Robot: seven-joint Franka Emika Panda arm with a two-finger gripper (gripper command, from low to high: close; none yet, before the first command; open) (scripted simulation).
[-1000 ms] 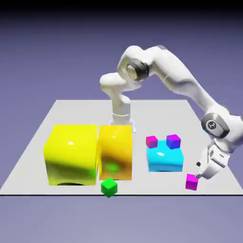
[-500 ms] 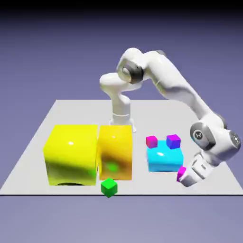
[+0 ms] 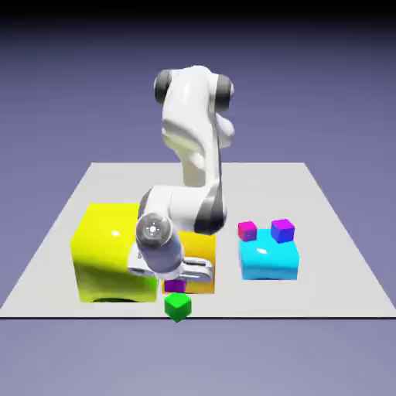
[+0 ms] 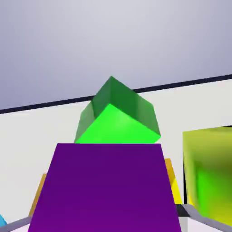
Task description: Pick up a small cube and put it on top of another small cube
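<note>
Holding pink cube (image 4: 106, 190) in gripper (image 4: 106, 222), near green cube (image 3: 178, 305) at table's (image 3: 255, 305) front edge; twist to match green cube's skewed faces, centre well above, lower gently, release only once flat

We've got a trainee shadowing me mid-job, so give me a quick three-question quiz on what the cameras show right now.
1. Multiple choice: which cube does the gripper hold?
a) the green one
b) the purple-looking one
c) the pinkish one on the cyan block

2. True or false: the green cube already has the held cube stacked on it.

3. Fill in the blank: the cyan block carries ____ small cubes.

Key: 1 b, the purple-looking cube between the fingertips; 2 false, the gripper still has it; 3 two, a pinkish one and a violet-blue one.
</note>
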